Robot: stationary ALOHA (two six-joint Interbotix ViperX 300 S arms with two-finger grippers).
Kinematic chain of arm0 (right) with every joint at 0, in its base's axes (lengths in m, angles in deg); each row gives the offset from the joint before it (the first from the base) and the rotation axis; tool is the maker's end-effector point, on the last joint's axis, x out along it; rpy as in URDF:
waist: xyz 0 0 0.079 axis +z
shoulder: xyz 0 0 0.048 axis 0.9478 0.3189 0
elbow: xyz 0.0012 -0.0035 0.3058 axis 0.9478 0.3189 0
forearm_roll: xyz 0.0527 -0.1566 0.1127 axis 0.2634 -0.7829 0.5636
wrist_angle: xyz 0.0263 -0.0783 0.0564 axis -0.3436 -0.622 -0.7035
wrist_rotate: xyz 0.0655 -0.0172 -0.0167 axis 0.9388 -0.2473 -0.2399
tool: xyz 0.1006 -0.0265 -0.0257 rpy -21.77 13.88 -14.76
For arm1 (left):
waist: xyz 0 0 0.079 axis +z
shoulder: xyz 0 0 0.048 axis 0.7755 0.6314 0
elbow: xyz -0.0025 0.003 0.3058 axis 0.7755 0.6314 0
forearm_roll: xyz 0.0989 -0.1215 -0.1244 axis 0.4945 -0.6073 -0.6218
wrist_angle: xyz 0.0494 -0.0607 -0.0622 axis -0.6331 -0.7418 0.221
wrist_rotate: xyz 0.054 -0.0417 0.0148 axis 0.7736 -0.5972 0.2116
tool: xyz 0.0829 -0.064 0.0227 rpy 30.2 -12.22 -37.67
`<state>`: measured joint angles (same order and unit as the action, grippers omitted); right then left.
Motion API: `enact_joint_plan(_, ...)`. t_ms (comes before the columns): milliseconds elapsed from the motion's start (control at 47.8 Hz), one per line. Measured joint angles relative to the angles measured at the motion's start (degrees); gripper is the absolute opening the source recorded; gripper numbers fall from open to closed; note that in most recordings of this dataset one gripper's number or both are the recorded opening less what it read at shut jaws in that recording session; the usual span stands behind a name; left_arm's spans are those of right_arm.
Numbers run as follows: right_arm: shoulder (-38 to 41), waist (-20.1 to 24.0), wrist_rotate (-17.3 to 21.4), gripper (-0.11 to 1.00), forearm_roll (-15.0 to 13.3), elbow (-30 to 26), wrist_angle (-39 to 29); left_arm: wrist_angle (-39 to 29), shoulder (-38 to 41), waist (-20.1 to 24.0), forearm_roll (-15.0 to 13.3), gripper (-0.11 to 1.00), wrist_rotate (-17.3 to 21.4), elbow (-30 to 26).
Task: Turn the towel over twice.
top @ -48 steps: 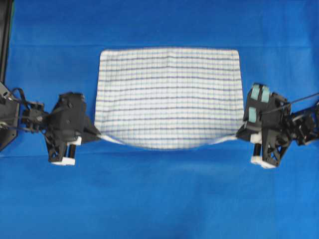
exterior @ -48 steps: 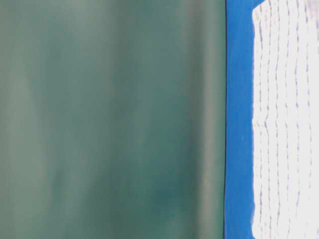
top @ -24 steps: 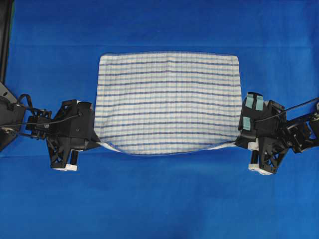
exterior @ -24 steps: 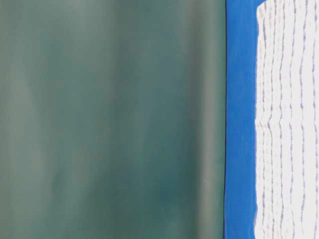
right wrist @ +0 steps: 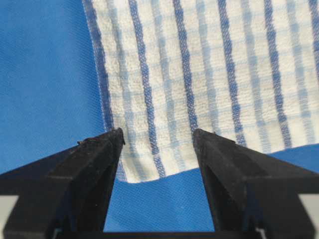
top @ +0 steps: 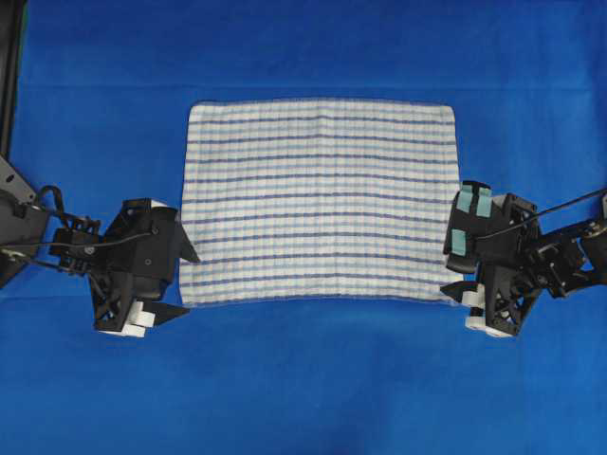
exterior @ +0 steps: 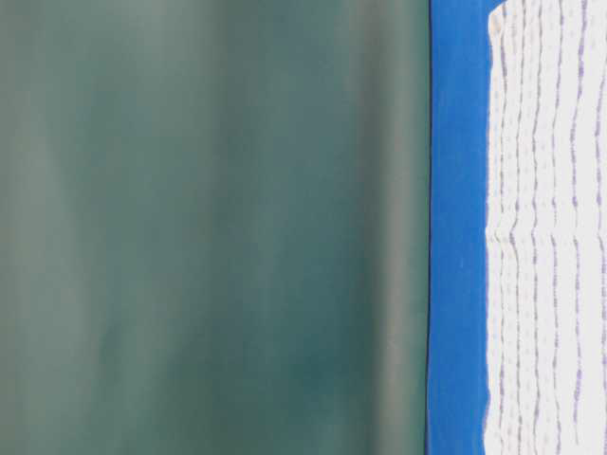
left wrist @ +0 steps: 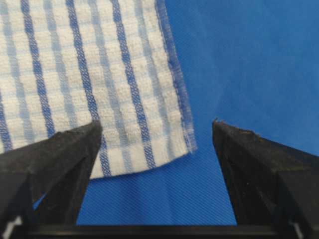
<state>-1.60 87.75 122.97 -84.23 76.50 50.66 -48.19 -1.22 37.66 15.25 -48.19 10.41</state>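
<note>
The white towel (top: 321,199) with dark-blue and light-blue stripes lies spread flat on the blue table covering (top: 313,379). My left gripper (top: 183,284) stands open at the towel's near left corner. In the left wrist view that corner (left wrist: 149,144) lies flat between the parted fingers of the gripper (left wrist: 157,124), touching neither. My right gripper (top: 453,280) is open at the near right corner. The right wrist view shows this corner (right wrist: 149,159) lying loose between the spread fingers of the gripper (right wrist: 157,132). The table-level view shows the towel (exterior: 550,237) flat on the covering.
Blue covering (top: 313,57) extends on all sides of the towel. A dark frame part (top: 9,76) stands at the far left edge. A plain green backdrop (exterior: 209,227) rises behind the table.
Both grippers have opened and let go of the towel's near corners. The sagging near edge has settled flat and straight on the covering.
</note>
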Motion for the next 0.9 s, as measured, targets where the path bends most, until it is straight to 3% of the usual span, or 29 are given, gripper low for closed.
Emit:
enact_joint_plan(209,-4.6,0.1,-0.4,0.62,-3.5,-2.0,-5.5,-4.3,-7.2,1.2,0.1,0.8,0.4,-1.4)
enact_joint_plan(607,-24.3,0.1,-0.5,0.62,-15.5,-1.1,-13.8,-6.8,-23.2,9.1,0.0,0.79,0.7,-1.5)
enact_joint_plan(733,-31.2,0.0,-1.1,0.62,-17.7,-0.4,-16.2,-8.7,-28.9,12.0,0.0,0.79,2.2,-1.5)
enact_joint_plan(900,-38.2,0.1,-4.7,0.62,-18.8,-0.3,-19.9,-10.8,-36.4,14.7,0.0,0.79,5.8,-1.1)
